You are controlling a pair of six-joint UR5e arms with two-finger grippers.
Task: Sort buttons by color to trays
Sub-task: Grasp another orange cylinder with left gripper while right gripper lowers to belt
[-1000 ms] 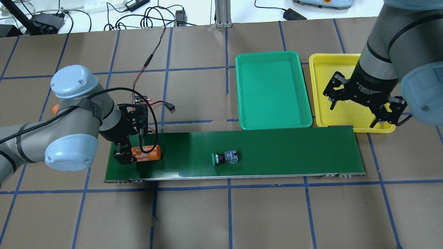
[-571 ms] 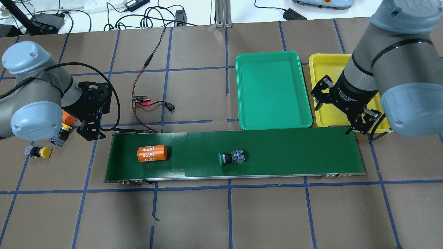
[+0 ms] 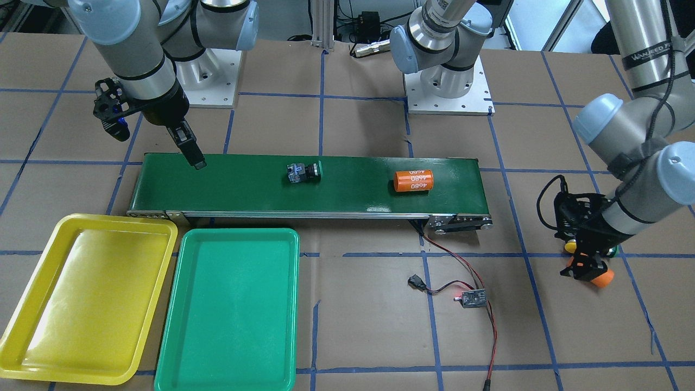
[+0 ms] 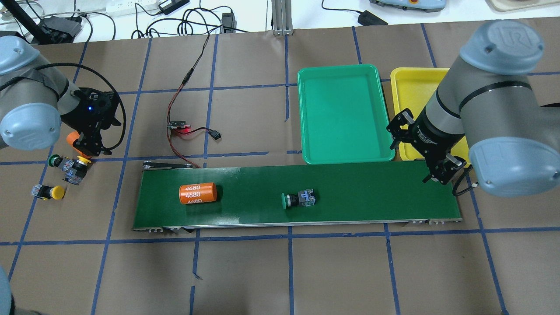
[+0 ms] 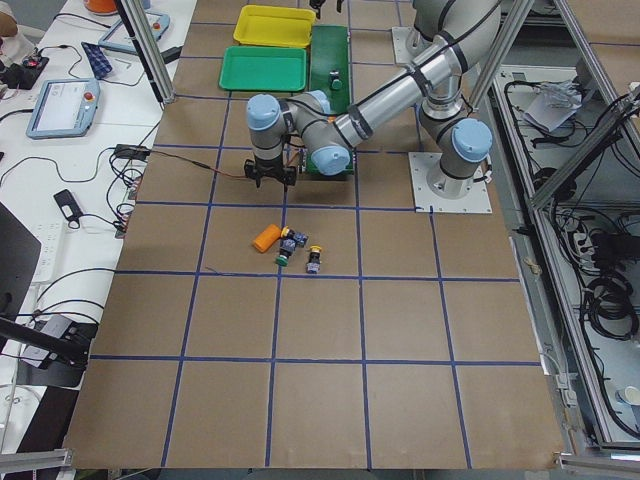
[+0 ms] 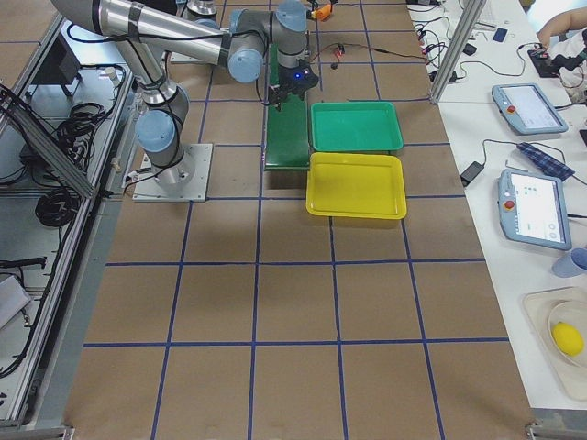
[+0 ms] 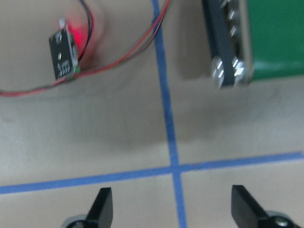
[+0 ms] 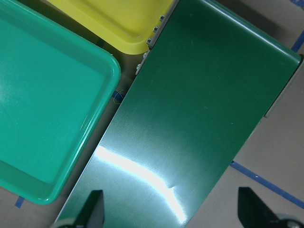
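A green button (image 4: 297, 199) (image 3: 304, 172) lies on its side mid-belt. Off the belt's left end, a green button (image 4: 54, 161) and two yellow buttons (image 4: 81, 162) (image 4: 57, 192) rest on the table. My left gripper (image 4: 89, 135) (image 7: 173, 209) hangs open and empty just behind them, above the bare table. The green tray (image 4: 343, 113) (image 8: 42, 109) and yellow tray (image 4: 411, 92) (image 3: 87, 293) sit side by side behind the belt's right end, both holding nothing. My right gripper (image 4: 413, 153) (image 8: 171, 211) is open over the belt's right end.
The dark-green conveyor belt (image 4: 372, 192) carries an orange cylinder marked 4680 (image 4: 197, 193). Another orange cylinder (image 4: 72, 140) lies beside my left gripper. A red-lit board (image 4: 179, 125) with wires lies behind the belt's left end.
My left gripper left the orange cylinder on the belt and swung left to the table. Cylinder and green button drifted right. My right gripper came from over the yellow tray to the belt's end.
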